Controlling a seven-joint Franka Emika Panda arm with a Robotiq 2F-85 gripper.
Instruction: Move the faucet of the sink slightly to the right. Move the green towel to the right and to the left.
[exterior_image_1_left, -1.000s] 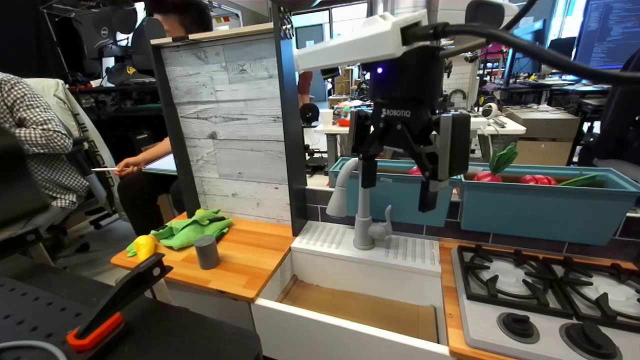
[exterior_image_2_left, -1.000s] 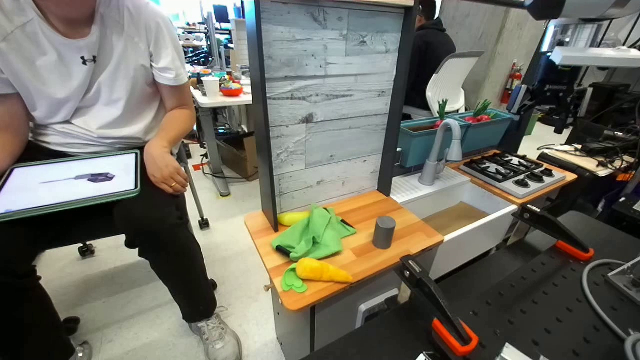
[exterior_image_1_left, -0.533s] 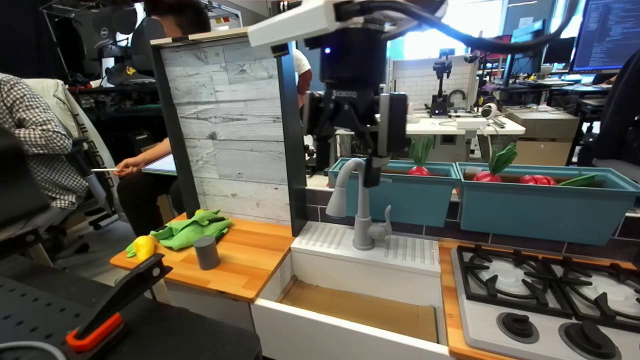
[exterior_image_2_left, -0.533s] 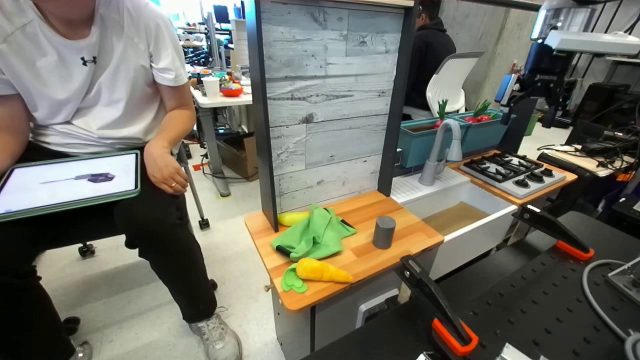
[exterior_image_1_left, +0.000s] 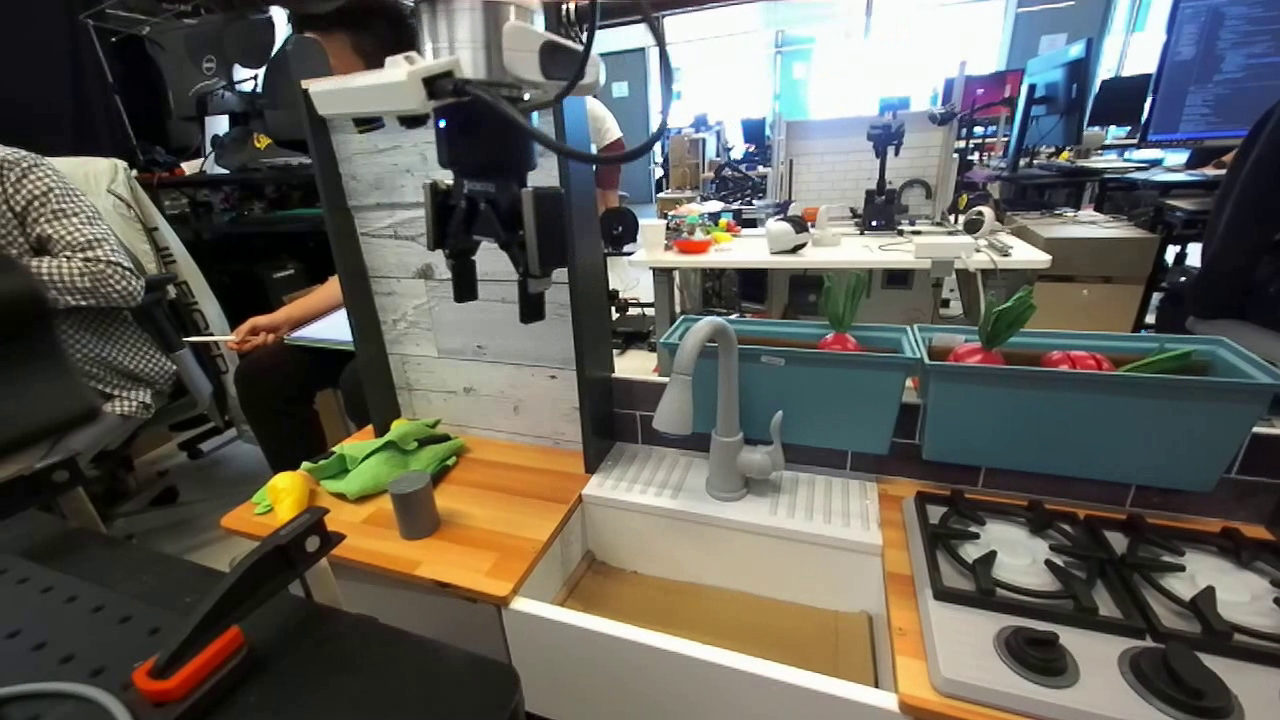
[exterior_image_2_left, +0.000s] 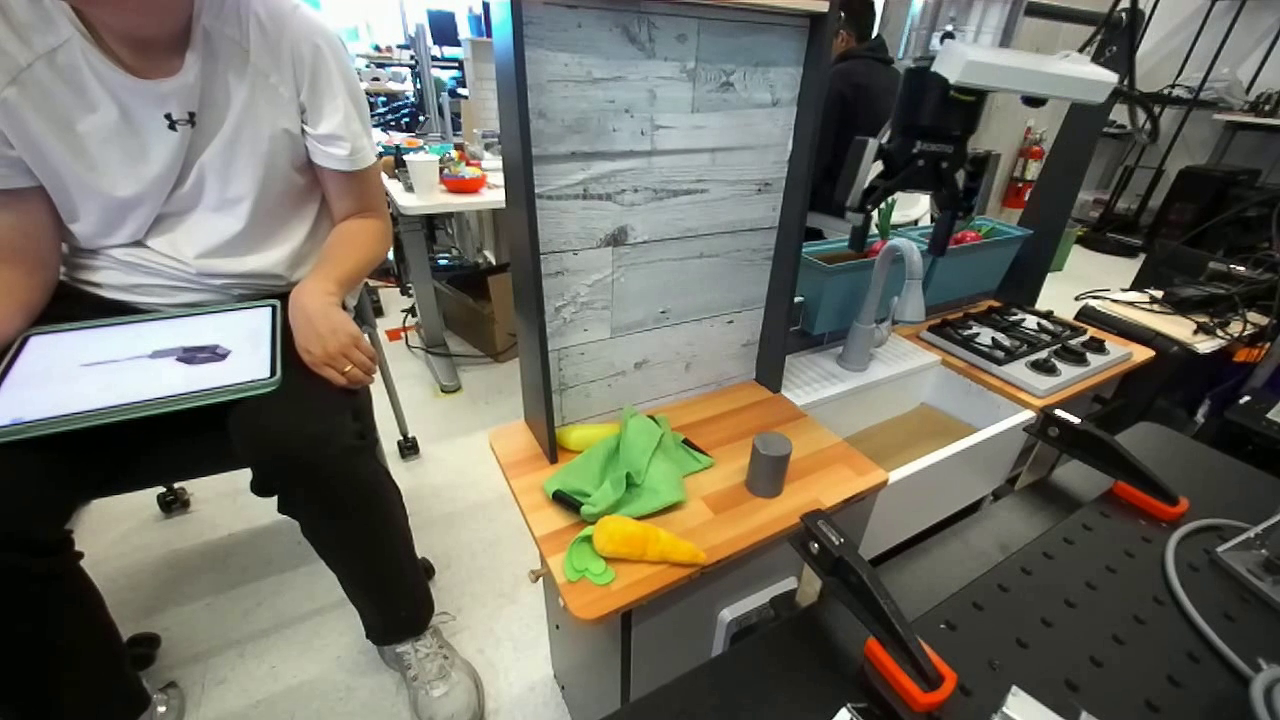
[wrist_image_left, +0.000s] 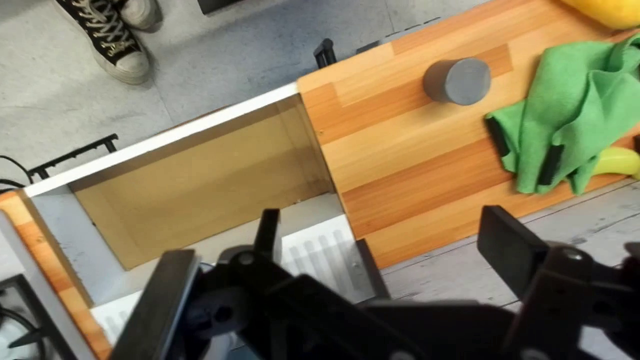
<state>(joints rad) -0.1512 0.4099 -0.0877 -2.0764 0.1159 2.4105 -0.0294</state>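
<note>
The grey faucet (exterior_image_1_left: 727, 405) stands upright on the white sink's (exterior_image_1_left: 640, 670) back ledge, its spout toward the wooden counter; it also shows in an exterior view (exterior_image_2_left: 857, 345). In the wrist view it is mostly hidden behind the gripper. The green towel (exterior_image_1_left: 385, 460) lies crumpled on the wooden counter, also in an exterior view (exterior_image_2_left: 635, 475) and at the right of the wrist view (wrist_image_left: 580, 110). My gripper (exterior_image_1_left: 498, 298) is open and empty, high above the counter and sink and apart from both faucet and towel; it also shows in an exterior view (exterior_image_2_left: 898, 242) and the wrist view (wrist_image_left: 382, 217).
A grey cylinder (exterior_image_2_left: 768, 465) and a yellow carrot (exterior_image_2_left: 645, 541) stand and lie near the towel. A yellow piece (exterior_image_2_left: 585, 436) is partly under it. A tall panel (exterior_image_1_left: 480, 350) rises behind the counter. Blue planters (exterior_image_1_left: 800, 390) stand behind the sink, a stove (exterior_image_1_left: 1040, 570) beside it.
My gripper has moved from above the faucet to the towel's side, in front of the panel as seen in an exterior view. It stays open. Faucet and towel have not moved.
</note>
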